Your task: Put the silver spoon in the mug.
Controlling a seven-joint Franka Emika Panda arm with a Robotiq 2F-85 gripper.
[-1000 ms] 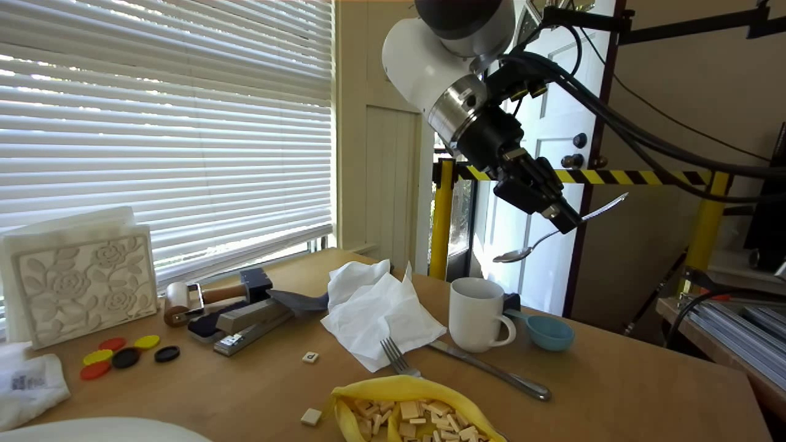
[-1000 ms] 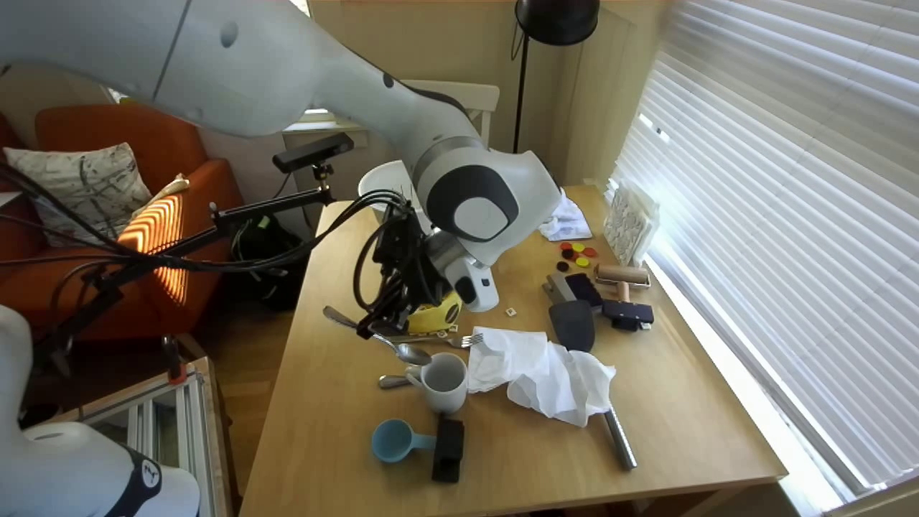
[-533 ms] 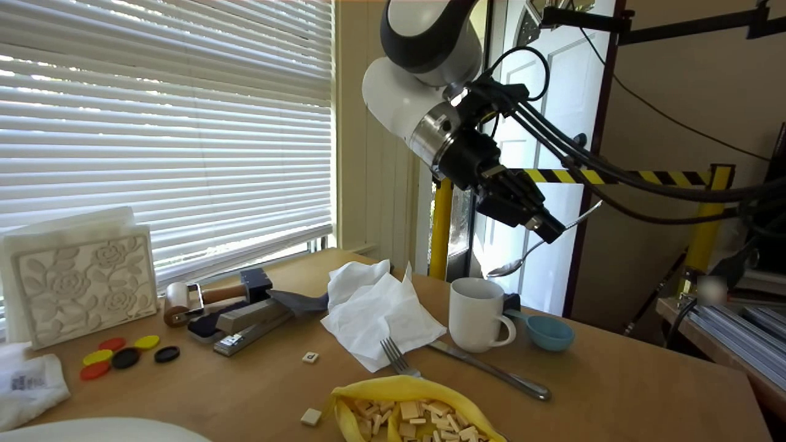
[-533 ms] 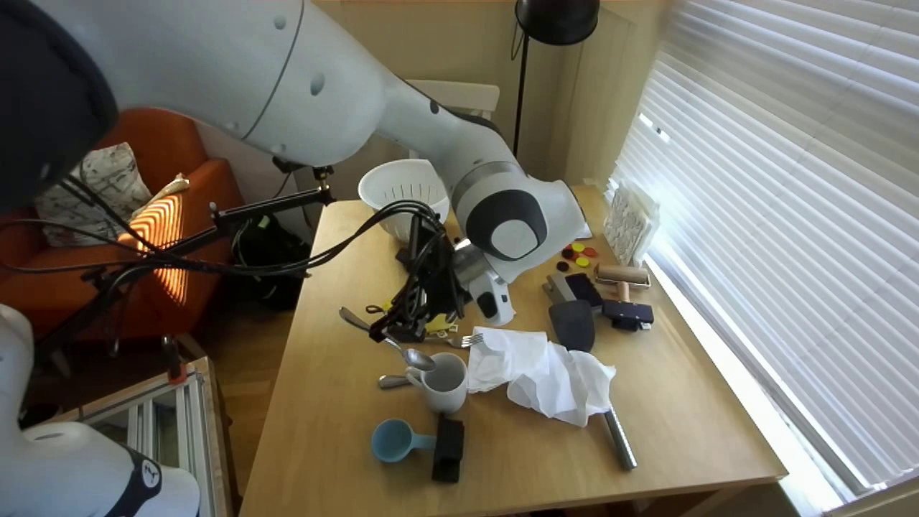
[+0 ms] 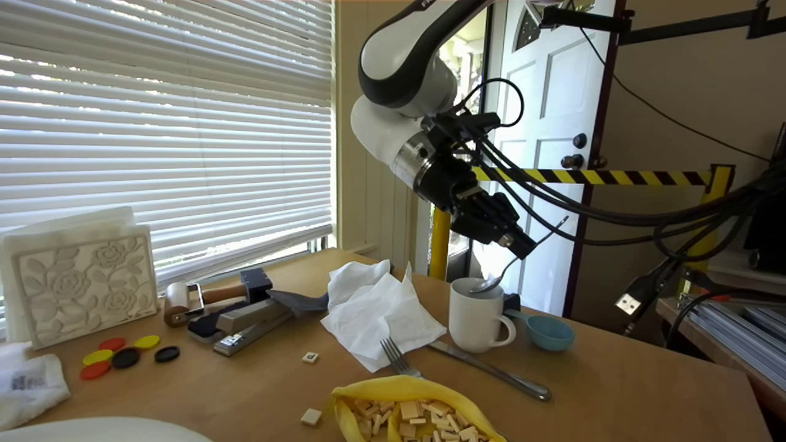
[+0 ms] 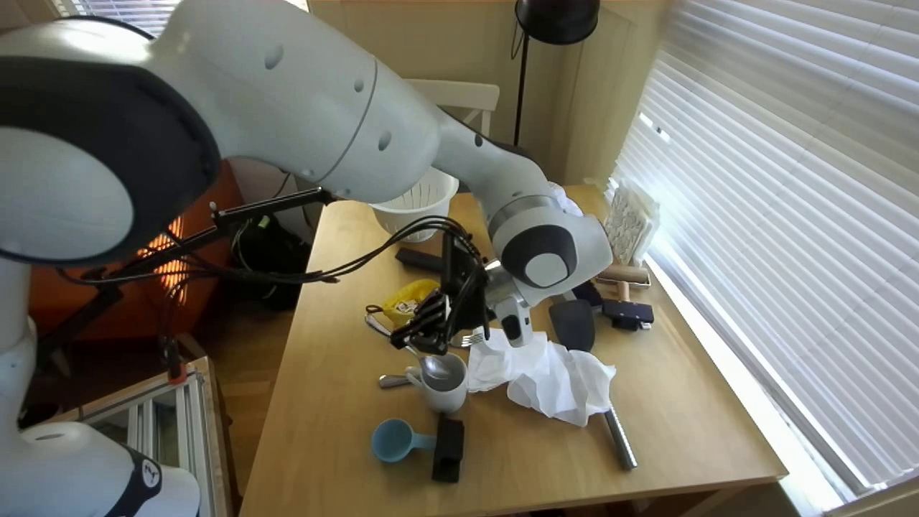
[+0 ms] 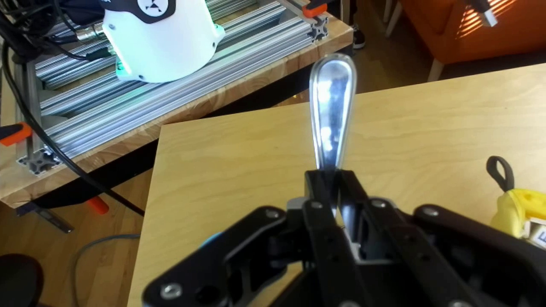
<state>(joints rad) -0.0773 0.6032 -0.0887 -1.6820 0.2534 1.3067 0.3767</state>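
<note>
The silver spoon is held slanted, its bowl (image 5: 487, 285) low and its handle (image 5: 551, 231) rising away from the mug. My gripper (image 5: 523, 247) is shut on the handle, above and beside the white mug (image 5: 473, 322). In both exterior views the spoon bowl (image 6: 435, 368) overlaps the mouth of the mug (image 6: 445, 398); I cannot tell how far it is below the rim. In the wrist view the handle end (image 7: 332, 98) sticks out past the fingertips of the gripper (image 7: 327, 172). The mug stands upright; in the wrist view the gripper hides it.
A blue measuring cup (image 5: 551, 333) and a black block (image 6: 448, 451) stand near the mug. A knife (image 5: 497, 371), a fork (image 5: 399, 358) and white crumpled paper (image 5: 384, 313) lie beside it. A yellow pouch (image 5: 424, 387) with tiles lies in front. Cables (image 5: 620, 215) hang from the arm.
My gripper has moved down and toward the mug with the spoon in it. The spoon has tilted more steeply, and its bowl has come from above and beside the mug to its mouth.
</note>
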